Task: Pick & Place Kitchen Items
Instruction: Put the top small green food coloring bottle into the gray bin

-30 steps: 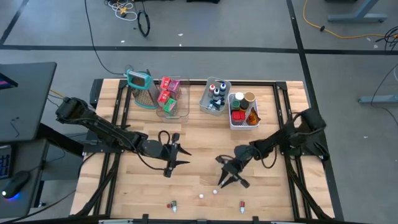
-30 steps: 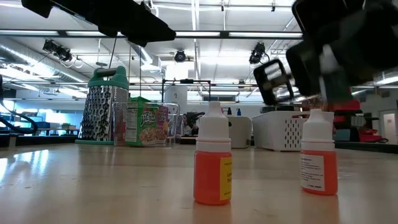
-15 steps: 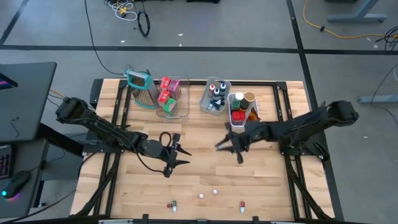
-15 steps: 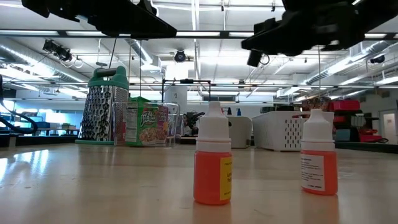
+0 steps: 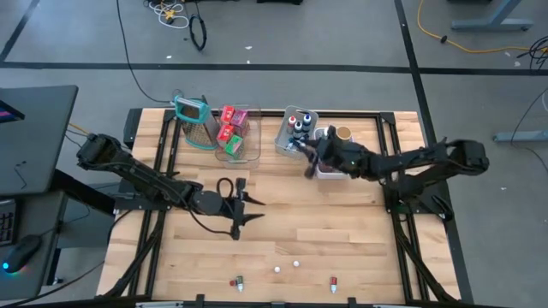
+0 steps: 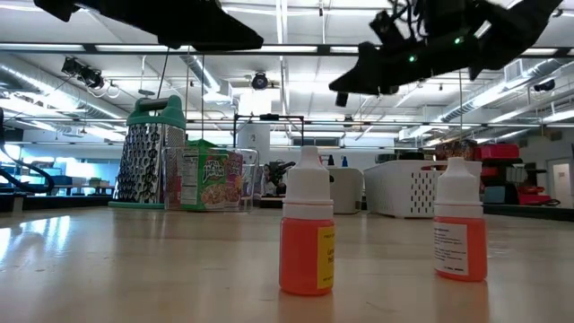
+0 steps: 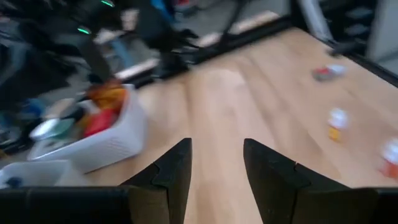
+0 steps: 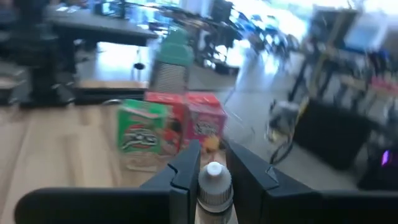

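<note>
My right gripper [image 5: 306,156] hangs above the table beside the grey bin [image 5: 295,133] and the white bin [image 5: 336,164]. It is shut on a small white-capped bottle [image 8: 214,182]. My left gripper [image 5: 243,212] stands open over the table's left middle, with nothing between its fingers [image 7: 216,168]. Two orange bottles with white caps [image 6: 306,224] [image 6: 460,220] stand upright on their bases near the front edge. From above, their caps look like two tiny white dots. My right gripper pinches the little bottle between its two fingers, on the sides just behind the white cap [image 8: 214,190]. The cap [image 8: 214,169] sits just short of the fingertips, and the bottle lies along the fingers. The fingers are about level and point toward the table's left. The bottle is lifted clear of the table.
A teal-framed grater [image 5: 195,120] and a clear bin [image 5: 248,150] with red and pink packets stand at the far left. The grey bin holds dark-capped bottles and the white bin holds jars. Bare wood lies between the two arms.
My right gripper has risen from the near middle of the table. It has swung toward the far edge and the bins, tipping from pointing down to about level. It has stayed shut.
</note>
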Robot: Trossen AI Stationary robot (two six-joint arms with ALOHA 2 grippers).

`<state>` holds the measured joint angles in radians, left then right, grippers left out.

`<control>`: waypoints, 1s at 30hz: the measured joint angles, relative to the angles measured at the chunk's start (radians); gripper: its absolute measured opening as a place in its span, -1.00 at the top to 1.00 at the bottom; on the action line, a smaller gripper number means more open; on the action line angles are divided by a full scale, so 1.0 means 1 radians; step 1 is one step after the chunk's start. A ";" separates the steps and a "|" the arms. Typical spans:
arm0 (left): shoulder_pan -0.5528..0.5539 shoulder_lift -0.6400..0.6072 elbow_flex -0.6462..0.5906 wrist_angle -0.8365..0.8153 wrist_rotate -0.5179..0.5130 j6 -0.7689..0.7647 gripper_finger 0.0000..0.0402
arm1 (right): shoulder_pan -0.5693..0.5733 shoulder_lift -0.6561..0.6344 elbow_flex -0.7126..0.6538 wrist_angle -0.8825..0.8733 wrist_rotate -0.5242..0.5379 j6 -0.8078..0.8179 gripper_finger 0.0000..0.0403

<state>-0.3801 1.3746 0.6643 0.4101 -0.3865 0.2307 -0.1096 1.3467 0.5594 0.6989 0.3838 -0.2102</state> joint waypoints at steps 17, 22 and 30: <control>0.000 0.000 0.000 0.023 -0.065 -0.006 0.24 | -0.179 0.290 0.020 0.131 -0.083 0.221 0.64; 0.000 0.000 0.000 0.023 -0.065 -0.003 0.24 | -0.213 0.339 0.057 0.105 -0.044 0.225 0.63; 0.000 0.000 0.000 0.023 -0.065 -0.003 0.24 | -0.228 0.354 0.072 0.097 -0.061 0.148 0.50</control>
<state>-0.3798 1.3746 0.6647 0.4328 -0.4515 0.2274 -0.3372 1.7012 0.6319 0.7956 0.3228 -0.0620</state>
